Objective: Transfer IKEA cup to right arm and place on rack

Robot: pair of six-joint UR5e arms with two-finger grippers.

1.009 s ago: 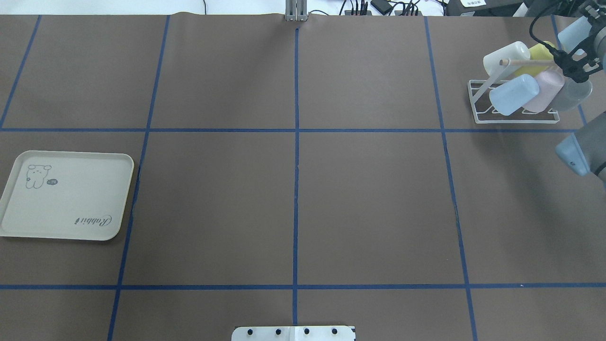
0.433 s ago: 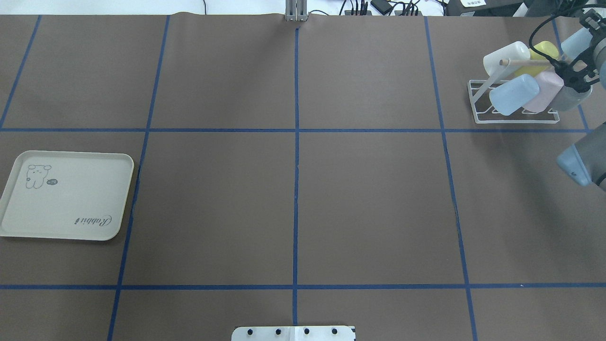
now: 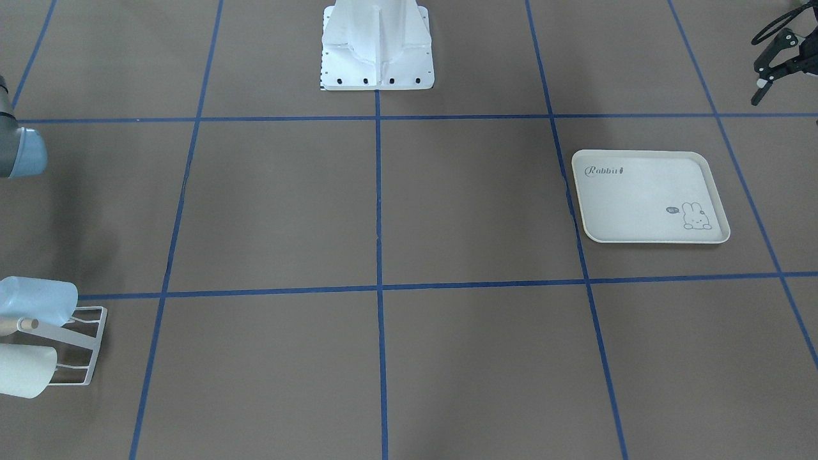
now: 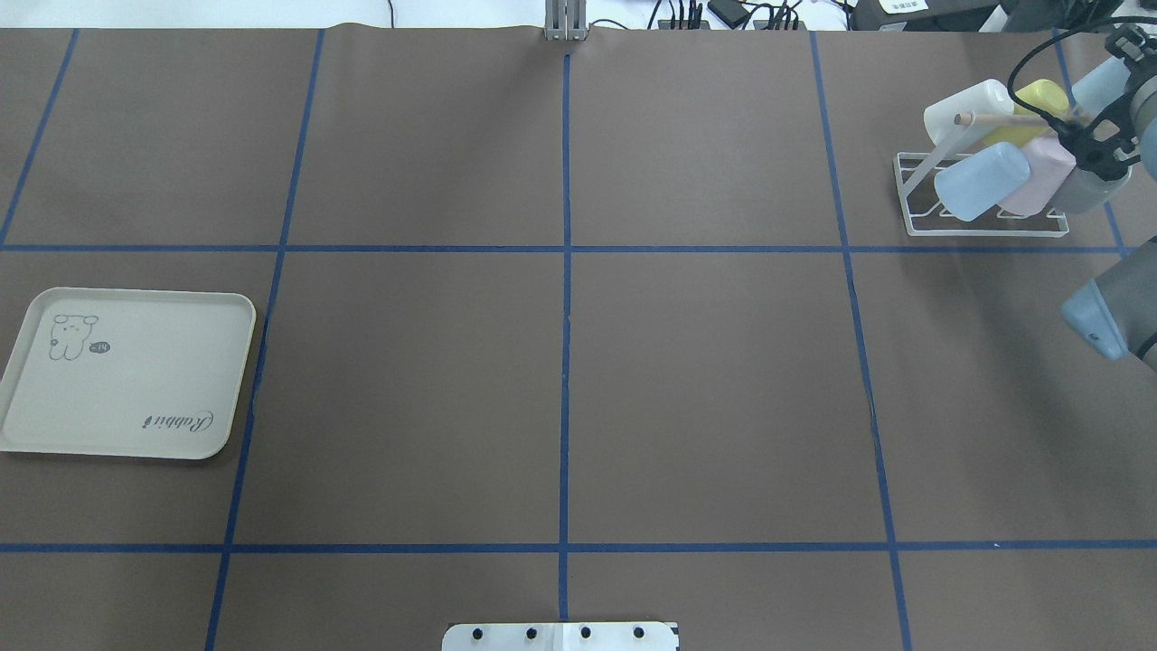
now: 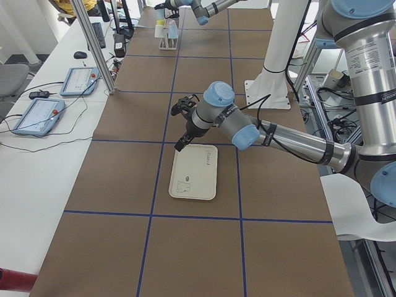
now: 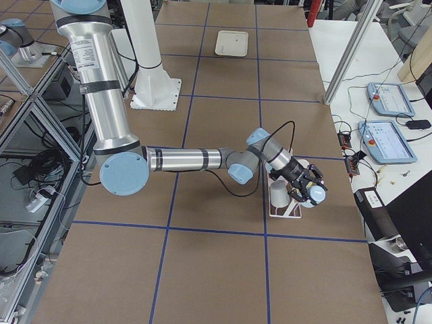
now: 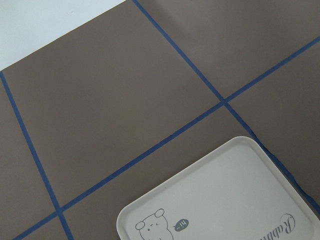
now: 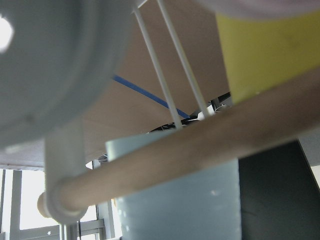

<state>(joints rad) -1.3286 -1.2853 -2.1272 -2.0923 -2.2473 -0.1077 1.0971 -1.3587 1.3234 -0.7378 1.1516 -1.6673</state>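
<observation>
Near the cream rectangular rabbit tray [image 4: 136, 398], the left pincer [image 5: 177, 129] hangs wide apart, empty. At the brown surface's [image 4: 705, 389] far right, the grey plastic cup [image 4: 1089, 190] leans on the white wire rack [image 4: 985, 232]. The right pincer [image 4: 1094, 158] is at the cup's upper end; I cannot tell whether it grips.

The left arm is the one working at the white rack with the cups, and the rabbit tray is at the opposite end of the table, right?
Not quite. It is the right arm, not the left. The overhead exterior view shows it coming in from the right, its gripper at the rack with the cups. The rabbit tray does lie at the opposite end.
</observation>
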